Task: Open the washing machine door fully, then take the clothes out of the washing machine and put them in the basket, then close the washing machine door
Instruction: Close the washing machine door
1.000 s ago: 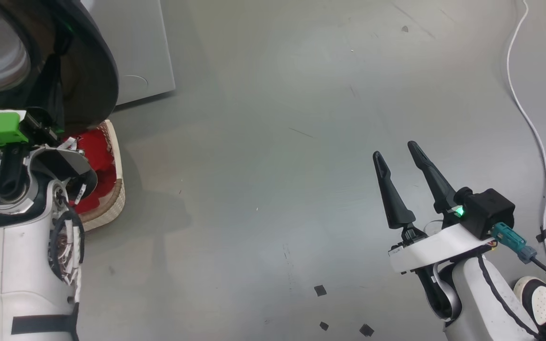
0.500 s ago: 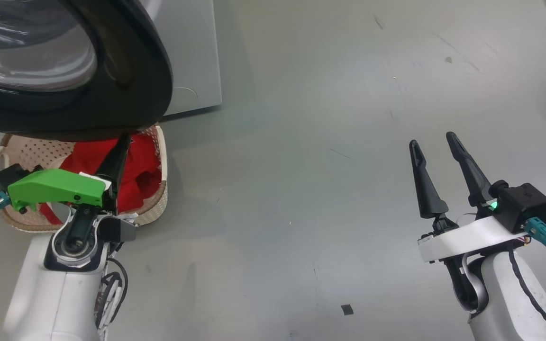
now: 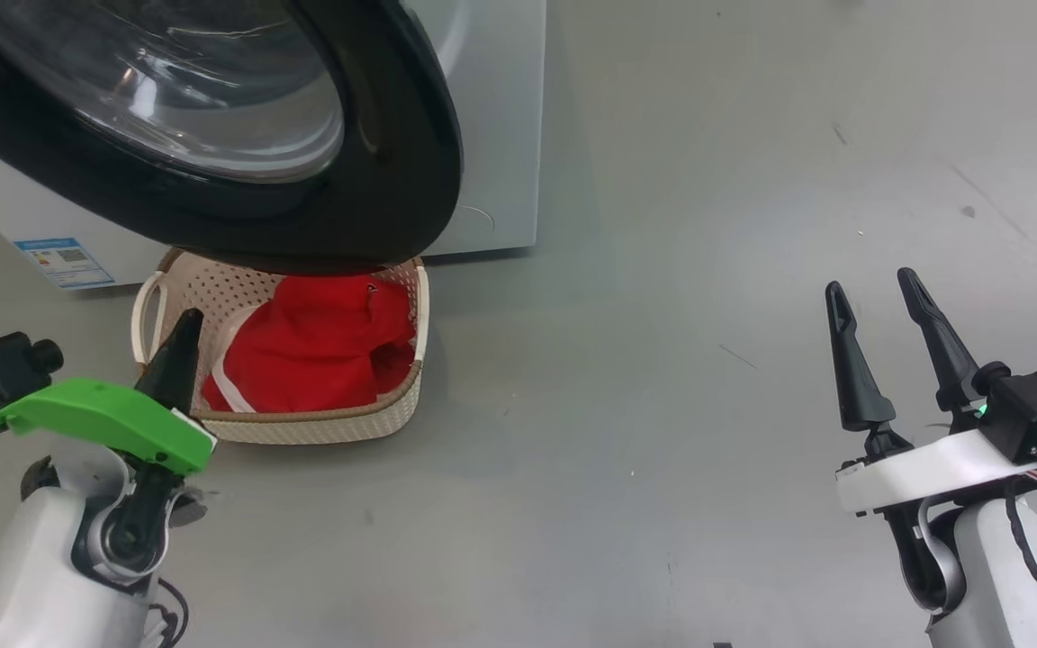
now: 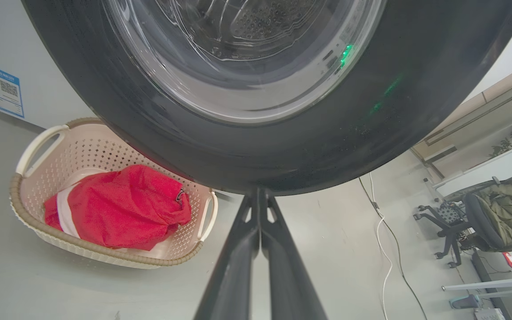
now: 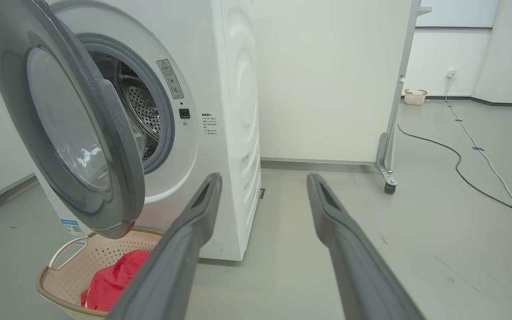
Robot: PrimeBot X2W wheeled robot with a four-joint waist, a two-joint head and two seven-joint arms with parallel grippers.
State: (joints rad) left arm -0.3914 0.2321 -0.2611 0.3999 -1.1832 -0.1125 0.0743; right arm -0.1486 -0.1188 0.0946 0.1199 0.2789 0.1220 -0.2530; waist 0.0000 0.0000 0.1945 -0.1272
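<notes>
The washing machine door (image 3: 410, 162) hangs open, its black rim and glass bowl above the basket (image 3: 302, 423). The red clothes (image 3: 311, 351) lie inside the basket, in front of the white washing machine (image 3: 491, 135). My left gripper (image 3: 181, 346) is shut and empty at the basket's near left corner. In the left wrist view the left gripper (image 4: 259, 192) has its tips just below the door (image 4: 282, 146), with the clothes (image 4: 118, 209) and basket (image 4: 105, 255) to the left. My right gripper (image 3: 870, 279) is open and empty over bare floor, far right. The right gripper (image 5: 264, 178) faces the machine (image 5: 238, 111), its door (image 5: 118, 146) and steel drum (image 5: 142, 104).
A blue sticker (image 3: 64, 261) marks the machine's lower front. Cables (image 5: 460, 164) run over the grey floor at the right. A wheeled partition foot (image 5: 387, 178) stands beside the machine. An office chair with a jacket (image 4: 491, 218) is further off.
The head camera has swung, so machine and basket sit further right in the picture. My left arm has drawn back from under the door to the basket's near left corner. Both grippers keep their states.
</notes>
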